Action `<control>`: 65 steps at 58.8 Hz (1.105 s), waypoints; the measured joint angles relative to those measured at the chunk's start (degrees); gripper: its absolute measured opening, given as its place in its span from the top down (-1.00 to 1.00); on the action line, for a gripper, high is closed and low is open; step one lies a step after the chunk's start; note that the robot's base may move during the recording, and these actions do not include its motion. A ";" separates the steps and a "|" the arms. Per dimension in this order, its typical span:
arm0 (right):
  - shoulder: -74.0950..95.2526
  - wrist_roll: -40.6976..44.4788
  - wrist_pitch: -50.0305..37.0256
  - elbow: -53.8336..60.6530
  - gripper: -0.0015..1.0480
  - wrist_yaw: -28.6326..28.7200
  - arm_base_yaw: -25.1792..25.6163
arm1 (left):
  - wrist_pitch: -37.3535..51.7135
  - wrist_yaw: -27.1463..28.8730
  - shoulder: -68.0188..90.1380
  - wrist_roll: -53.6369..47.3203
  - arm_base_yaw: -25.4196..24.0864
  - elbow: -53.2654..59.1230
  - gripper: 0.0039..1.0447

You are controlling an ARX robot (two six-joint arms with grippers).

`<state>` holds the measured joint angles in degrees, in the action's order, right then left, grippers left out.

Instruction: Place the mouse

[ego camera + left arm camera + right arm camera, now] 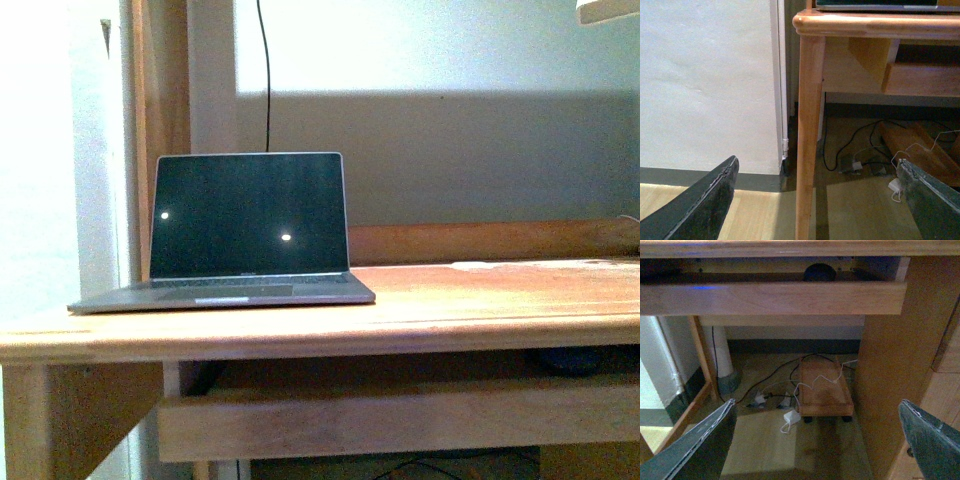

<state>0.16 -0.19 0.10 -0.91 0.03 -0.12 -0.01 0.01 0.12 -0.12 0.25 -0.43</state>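
Both pincers, the left gripper and right gripper, gape empty, likely held low because the mouse sits on the under-desk shelf, at four o'clock from the laptop.

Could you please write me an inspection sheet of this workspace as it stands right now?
Surface: wooden desk, with a tray shelf under its top.
Job's things: mouse, dark and domed, lying in the tray shelf towards the desk's right side; not held.
Clutter: open laptop, screen dark, at the desk's left end; low wooden board on the floor under the desk.
Grippers: left gripper open, empty; right gripper open, empty; both below desk height.
Cables: black cable down the wall behind the laptop; white cable and plug on the floor, with dark leads.
Surroundings: white wall; wooden floor.
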 joint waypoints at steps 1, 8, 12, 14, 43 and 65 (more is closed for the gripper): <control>0.00 0.02 0.00 0.00 -0.86 0.00 0.00 | 0.00 0.00 0.00 0.00 0.00 0.00 -0.86; 0.00 0.02 0.00 0.00 -0.86 0.00 0.00 | 0.00 0.00 0.00 0.00 0.00 0.00 -0.86; 0.00 0.02 0.00 0.00 -0.86 -0.02 0.00 | -0.02 -0.02 0.00 0.00 -0.02 0.00 -0.86; 0.00 0.02 0.00 0.00 -0.86 0.00 0.00 | -1.84 -4.11 1.01 2.12 -1.03 -0.70 -0.86; 0.00 0.02 0.00 0.00 -0.86 -0.02 0.00 | 50.21 -12.48 73.61 -30.38 -0.52 -16.06 -0.86; 0.00 0.02 0.00 0.00 -0.86 -0.02 0.00 | 64.89 -20.96 105.33 -65.26 8.92 -33.07 -0.86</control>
<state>0.16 -0.16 0.10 -0.91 0.01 -0.12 64.88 -20.95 105.45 -65.39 9.17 -33.50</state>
